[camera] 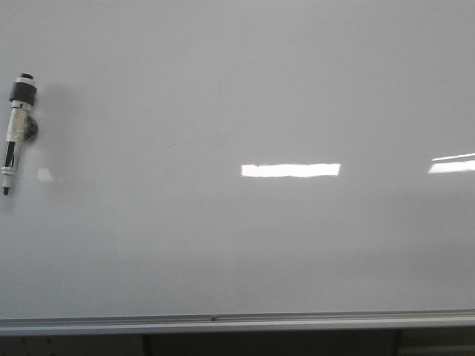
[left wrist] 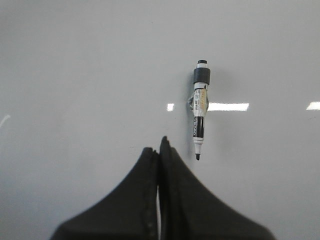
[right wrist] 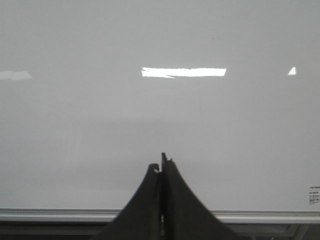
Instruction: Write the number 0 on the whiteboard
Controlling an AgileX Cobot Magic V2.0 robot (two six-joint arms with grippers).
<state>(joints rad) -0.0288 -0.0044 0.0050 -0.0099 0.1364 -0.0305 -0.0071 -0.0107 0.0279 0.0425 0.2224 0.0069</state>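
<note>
The whiteboard [camera: 245, 245] fills the front view, glossy white-grey, with a silver rail along its bottom edge. No number 0 shows on it. A black-and-white marker [camera: 17, 130] hangs on the board at the far left, tip down. In the left wrist view the marker [left wrist: 199, 110] hangs a little to the right of my left gripper [left wrist: 160, 150], which is shut and holds nothing. My right gripper [right wrist: 161, 165] is shut and empty too, facing the bare whiteboard [right wrist: 100, 140] above its rail. Neither gripper shows in the front view.
Bright rectangular light reflections [camera: 290, 170] lie across the board's middle and right edge. A faint dark smudge [camera: 178, 144] marks the board left of centre. A small label [right wrist: 314, 194] sits at the board's lower right corner. Below the silver rail [camera: 223, 323] is dark space.
</note>
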